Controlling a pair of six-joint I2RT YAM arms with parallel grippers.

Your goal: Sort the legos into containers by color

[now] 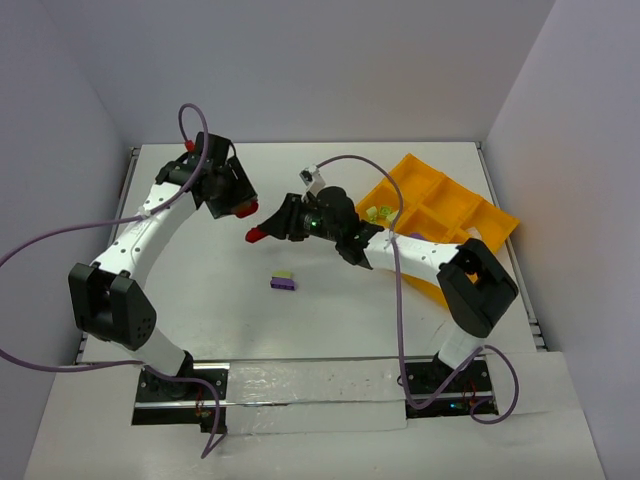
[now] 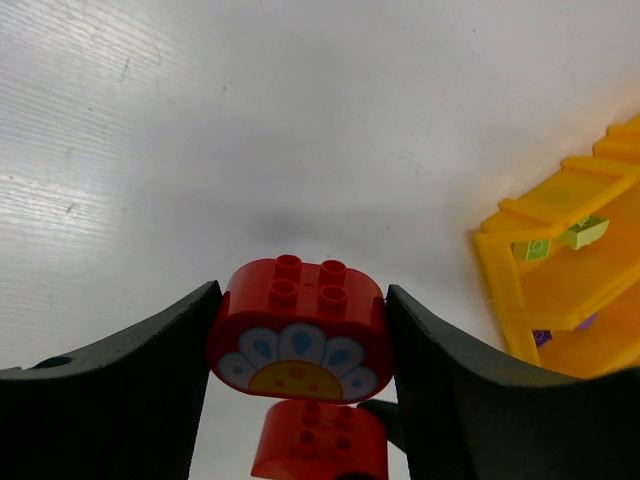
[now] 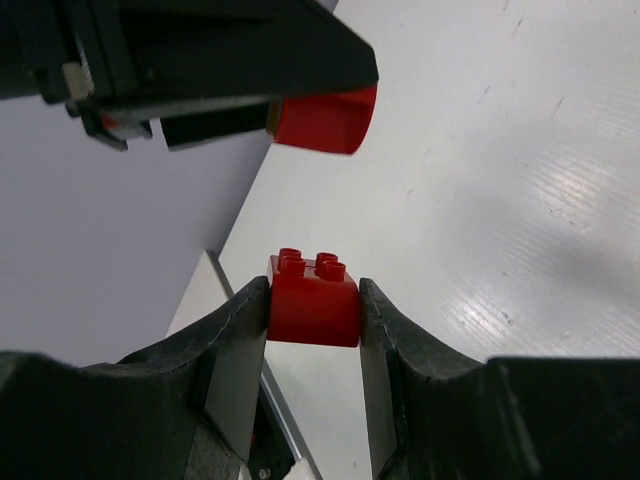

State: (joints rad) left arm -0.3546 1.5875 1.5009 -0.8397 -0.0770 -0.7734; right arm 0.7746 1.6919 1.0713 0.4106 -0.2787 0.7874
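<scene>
The left arm [image 1: 130, 250] rises from its base at the lower left of the overhead view, bends at the elbow and curves up and rightward. This brings the left claw [image 1: 238, 206] above the white desk [image 1: 200, 300], left of centre. Its black fingers [image 2: 130, 390] are closed against the two sides of a red rounded plastic brick with a white and blue flower print [image 2: 300, 325], studs in view at its top. At the bottom edge of the left wrist view a second red piece [image 2: 320, 445] shows just below it; what holds that piece I cannot tell.

The right arm [image 1: 430, 255] climbs from the lower right, folds at its elbow and stretches leftward, nearly level. The right claw [image 1: 262, 235] ends up just right of and below the left one, the two close but apart. It pinches a small red square plastic brick [image 3: 313, 298] between narrow-set fingers [image 3: 235, 350], studs up.

A purple and yellow-green plastic clump [image 1: 283, 281] lies on the desk below both claws. The orange-yellow plastic tray [image 1: 445, 205] sits at the upper right, with pale yellow-green bricks [image 1: 378, 213] in its left compartment.
</scene>
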